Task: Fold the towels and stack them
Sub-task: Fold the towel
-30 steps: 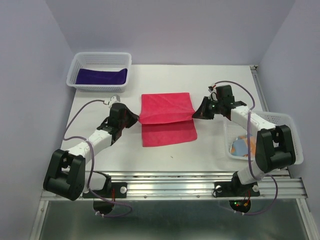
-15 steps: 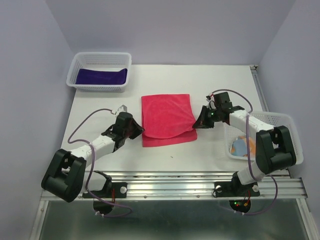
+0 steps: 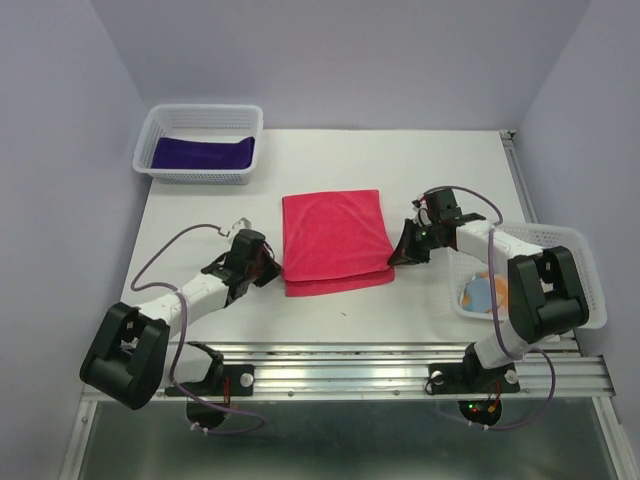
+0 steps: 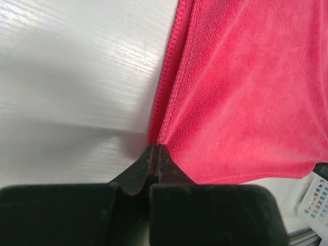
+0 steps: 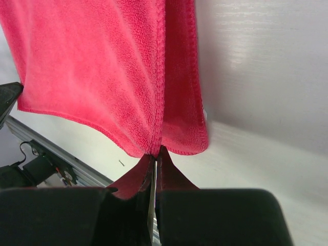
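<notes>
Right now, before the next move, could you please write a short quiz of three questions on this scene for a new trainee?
1. What do the left gripper and the right gripper each pinch?
2. True or false: the pink-red towel is doubled over, with two layers showing at its near edge.
3. Where is the purple towel? A) in the far-left basket; B) under the pink-red towel; C) in the right gripper.

Key: 1. Each is shut on one near corner of the pink-red towel. 2. True. 3. A.
</notes>
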